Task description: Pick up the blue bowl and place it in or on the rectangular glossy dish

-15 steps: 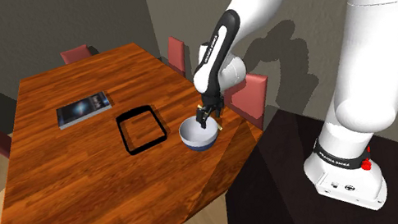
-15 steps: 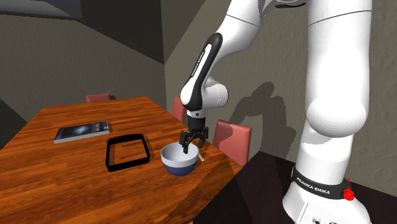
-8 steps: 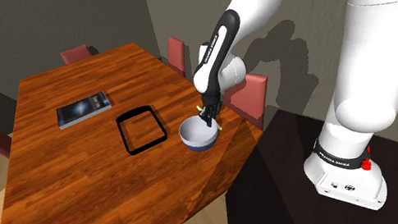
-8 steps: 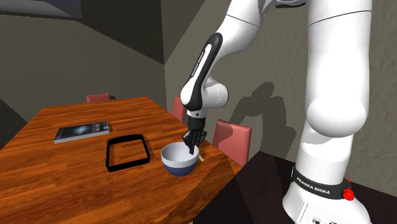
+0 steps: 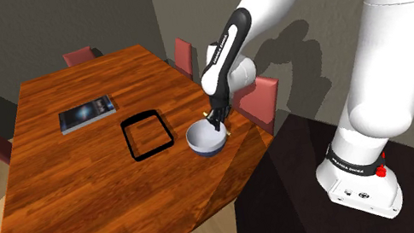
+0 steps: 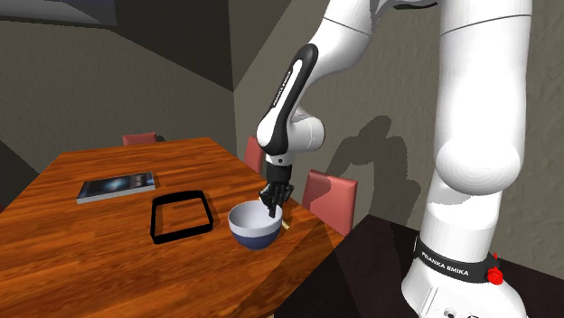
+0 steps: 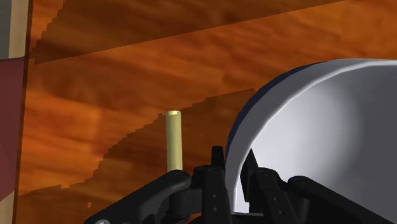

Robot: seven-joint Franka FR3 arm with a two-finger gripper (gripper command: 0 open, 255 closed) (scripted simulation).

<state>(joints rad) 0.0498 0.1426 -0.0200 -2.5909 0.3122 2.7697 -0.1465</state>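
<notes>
The blue bowl (image 5: 206, 140) (image 6: 253, 226), white inside, stands on the wooden table near its edge by the stand. My black gripper (image 5: 214, 120) (image 6: 274, 210) comes down on the bowl's rim on the side toward the red chair. In the wrist view the gripper (image 7: 232, 168) is shut on the bowl (image 7: 318, 127), one finger inside the rim and one outside. The rectangular dish (image 5: 128, 140) (image 6: 155, 221), black-rimmed and glossy, lies just beyond the bowl toward the shoulder view's left.
A short yellow stick (image 7: 173, 140) lies on the table beside the bowl, just outside my fingers. A flat book (image 5: 87, 113) (image 6: 115, 186) lies past the dish. Red chairs (image 5: 259, 98) (image 5: 183, 55) stand around the table.
The fingers stood apart over the bowl's rim a second ago; they have closed on it. The arm and the bowl have stayed in place.
</notes>
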